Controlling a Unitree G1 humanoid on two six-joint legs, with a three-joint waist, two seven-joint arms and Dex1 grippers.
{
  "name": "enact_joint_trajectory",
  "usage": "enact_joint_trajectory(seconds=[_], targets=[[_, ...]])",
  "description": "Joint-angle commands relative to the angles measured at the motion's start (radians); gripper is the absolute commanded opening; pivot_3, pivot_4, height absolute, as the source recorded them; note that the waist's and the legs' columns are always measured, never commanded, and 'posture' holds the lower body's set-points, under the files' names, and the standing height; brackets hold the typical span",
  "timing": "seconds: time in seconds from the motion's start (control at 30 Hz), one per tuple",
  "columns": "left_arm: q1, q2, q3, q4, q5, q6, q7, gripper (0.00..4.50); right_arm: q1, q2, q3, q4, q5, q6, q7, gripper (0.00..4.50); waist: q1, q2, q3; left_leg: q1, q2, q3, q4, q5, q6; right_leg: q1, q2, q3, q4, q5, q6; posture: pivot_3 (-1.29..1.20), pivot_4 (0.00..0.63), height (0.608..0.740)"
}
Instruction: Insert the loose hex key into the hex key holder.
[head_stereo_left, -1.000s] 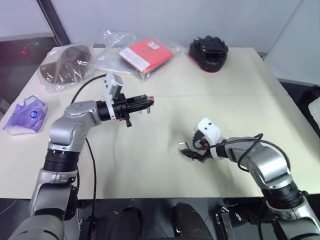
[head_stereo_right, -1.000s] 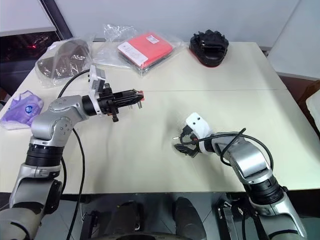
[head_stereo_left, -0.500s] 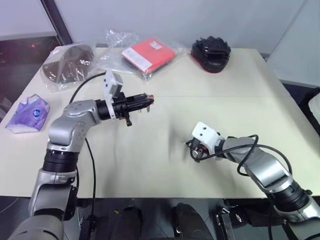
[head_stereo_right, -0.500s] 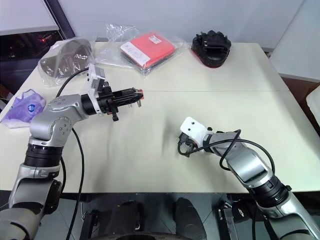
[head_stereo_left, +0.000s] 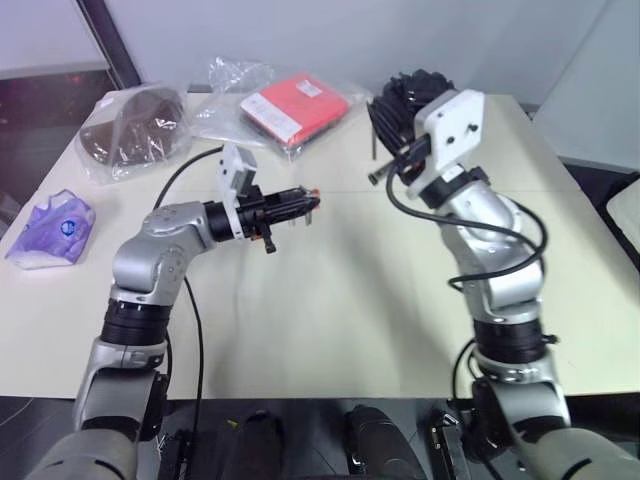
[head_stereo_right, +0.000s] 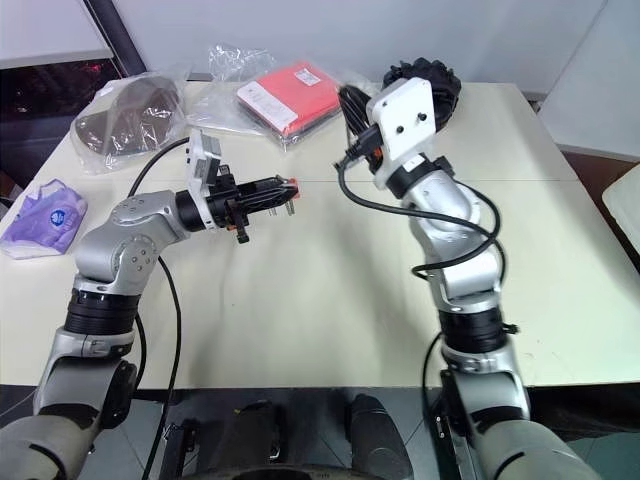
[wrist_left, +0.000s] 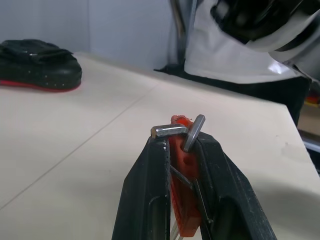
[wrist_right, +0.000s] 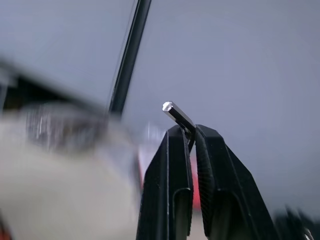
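My left gripper (head_stereo_left: 292, 204) is held level above the table's middle left, shut on the orange-red hex key holder (wrist_left: 179, 195). The holder's orange tip (head_stereo_left: 313, 194) pokes out past the fingers, and short grey keys stick out at its end. My right gripper (wrist_right: 192, 131) is raised high over the back of the table, to the right of the holder and apart from it. It is shut on the loose hex key (wrist_right: 173, 111), a thin grey rod whose end juts out above the fingertips. The right wrist's white housing (head_stereo_left: 450, 124) faces the head camera.
At the back of the cream table (head_stereo_left: 330, 300) lie a flat red packet in clear plastic (head_stereo_left: 295, 105) and a black item with a red base (head_stereo_right: 437, 80), partly behind my right arm. A dark cap in a bag (head_stereo_left: 130, 130) and a purple bagged mask (head_stereo_left: 55, 225) lie at the left.
My right gripper shut on the loose hex key on the table, then swung up and back with it, now pointing upward. The left gripper with the holder has hardly moved.
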Motion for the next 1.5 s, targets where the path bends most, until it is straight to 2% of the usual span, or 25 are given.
enact_joint_trajectory(seconds=[0.03,0.2,0.4,1.5], targets=[[-0.04,-0.007,0.005,0.001,-0.003,-0.003,-0.003,0.55,-0.04,0.086,0.03,0.043,-0.05,-0.14,-0.069,0.02,-0.002,0.0,0.0,0.0,0.0,0.0,0.0,0.0,0.0,0.0,0.0,0.0,0.0,0.0,0.0,0.0,0.15,0.74],[-0.072,-0.024,0.007,0.021,-0.005,0.002,0.006,0.55,-0.013,0.161,0.085,0.103,-0.111,-0.231,-0.107,0.02,-0.002,0.0,0.0,0.0,0.0,0.0,0.0,0.0,0.0,-0.001,0.0,0.0,0.002,0.0,0.0,0.0,0.15,0.74],[-0.087,-0.031,0.015,0.034,-0.007,0.006,0.015,0.55,0.017,0.18,0.097,0.116,-0.128,-0.258,-0.111,0.02,-0.002,0.0,0.0,0.0,0.0,0.0,0.0,0.0,-0.001,-0.001,0.0,0.0,0.002,0.0,0.0,0.0,0.15,0.74],[-0.137,-0.042,0.072,0.06,-0.048,0.06,0.053,0.55,0.047,0.156,0.082,0.121,-0.14,-0.258,-0.095,0.02,-0.003,0.0,0.0,0.001,0.0,0.0,0.0,0.0,-0.001,-0.002,0.0,0.0,0.006,0.0,0.0,0.0,0.15,0.74]])
